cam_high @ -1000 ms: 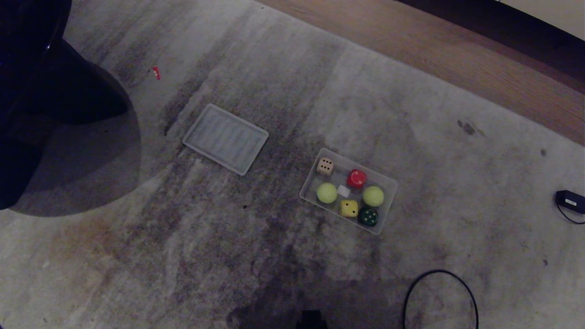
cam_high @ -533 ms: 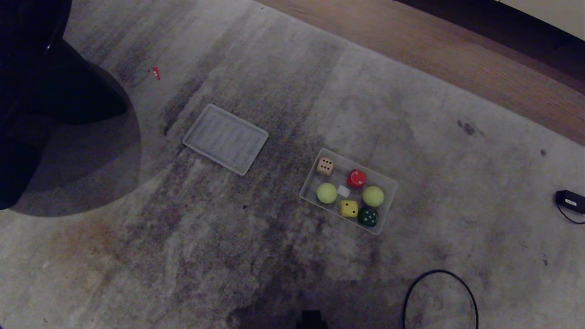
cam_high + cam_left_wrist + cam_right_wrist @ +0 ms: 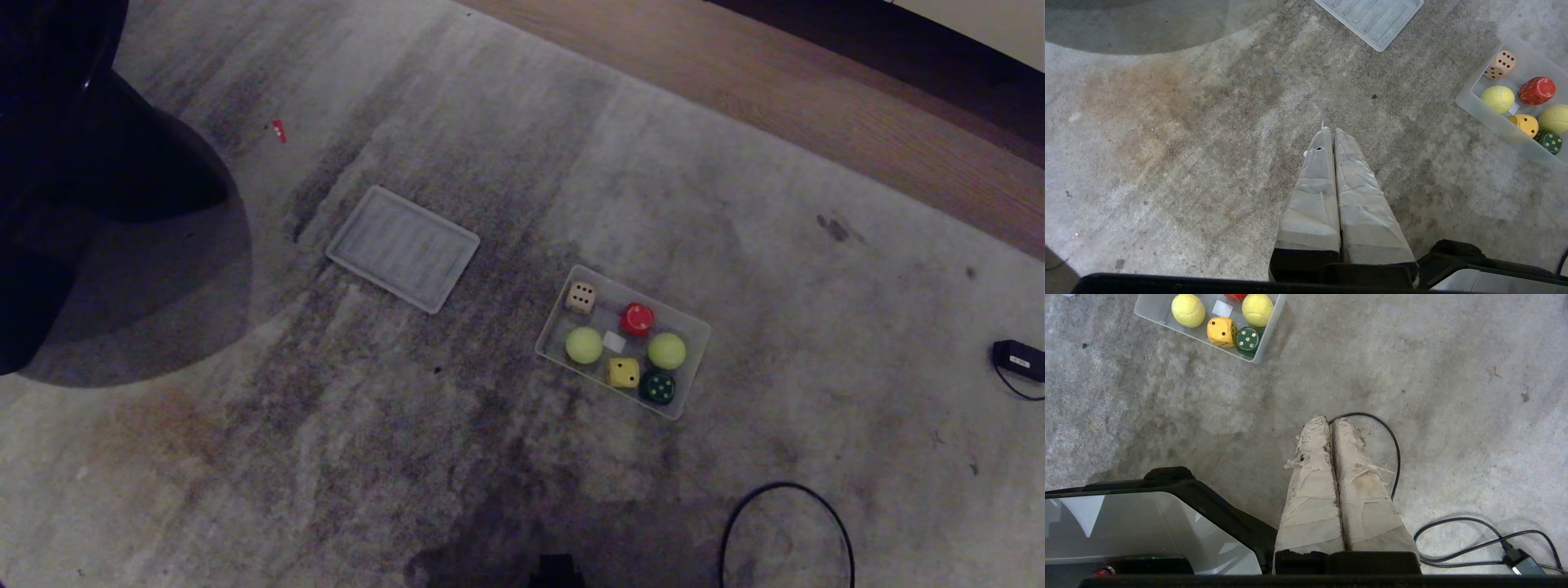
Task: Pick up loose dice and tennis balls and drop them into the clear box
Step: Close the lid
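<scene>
Basically you're done: all dice (image 3: 624, 372) and both tennis balls (image 3: 584, 345) sit inside the clear box (image 3: 694, 327) at about 4 o'clock of the lid (image 3: 402, 247), so left gripper (image 3: 1329, 131) and right gripper (image 3: 1332, 418) hang pressed together, empty, above bare carpet (image 3: 326, 457).

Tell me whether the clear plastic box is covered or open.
Open: the clear plastic box has no cover, and the flat ribbed clear lid lies apart from it on the carpet.
</scene>
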Controlling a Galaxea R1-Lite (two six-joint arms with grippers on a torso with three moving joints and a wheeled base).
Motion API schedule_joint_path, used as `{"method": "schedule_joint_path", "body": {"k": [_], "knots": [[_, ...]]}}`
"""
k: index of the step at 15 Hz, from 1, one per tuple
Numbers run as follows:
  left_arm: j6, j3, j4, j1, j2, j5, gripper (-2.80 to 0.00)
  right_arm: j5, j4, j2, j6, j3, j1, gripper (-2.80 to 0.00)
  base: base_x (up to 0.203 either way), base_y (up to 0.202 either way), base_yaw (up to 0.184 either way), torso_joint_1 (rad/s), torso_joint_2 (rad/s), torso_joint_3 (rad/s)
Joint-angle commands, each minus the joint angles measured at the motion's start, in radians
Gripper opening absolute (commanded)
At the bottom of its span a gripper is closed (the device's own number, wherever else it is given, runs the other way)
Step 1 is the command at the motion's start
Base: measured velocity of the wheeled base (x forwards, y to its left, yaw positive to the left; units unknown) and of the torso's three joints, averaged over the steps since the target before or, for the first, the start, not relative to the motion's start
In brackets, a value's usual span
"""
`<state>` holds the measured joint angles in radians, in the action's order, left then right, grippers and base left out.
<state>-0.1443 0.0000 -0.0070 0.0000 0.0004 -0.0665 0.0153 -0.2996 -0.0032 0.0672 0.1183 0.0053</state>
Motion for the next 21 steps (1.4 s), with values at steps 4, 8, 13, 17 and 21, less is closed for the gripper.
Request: {"method": "schedule_joint_path", "body": {"k": [4,8,13,17,21], "knots": [[-0.001,0.002,-0.001,0.000,0.001,-0.001,-2.80,0.000,-0.003,0.003,0.002,0.000,0.001,-2.80,0.000,0.000,0.000,0.000,0.00,0.000],[-0.001,0.002,-0.001,0.000,0.001,-0.001,-2.80,0.000,-0.003,0.003,0.002,0.000,0.001,-2.80,0.000,0.000,0.000,0.005,0.00,0.086],[-0.001,0.002,-0.001,0.000,0.001,-0.001,-2.80,0.000,-0.003,0.003,0.002,0.000,0.001,-2.80,0.000,0.000,0.000,0.003,0.00,0.198],[-0.003,0.002,-0.001,0.000,0.001,-0.001,-2.80,0.000,-0.003,0.003,0.002,0.000,0.001,-2.80,0.000,0.000,0.000,0.001,0.00,0.199],[-0.003,0.002,-0.001,0.000,0.001,-0.001,-2.80,0.000,-0.003,0.003,0.002,0.000,0.001,-2.80,0.000,0.000,0.000,0.001,0.00,0.205]]}}
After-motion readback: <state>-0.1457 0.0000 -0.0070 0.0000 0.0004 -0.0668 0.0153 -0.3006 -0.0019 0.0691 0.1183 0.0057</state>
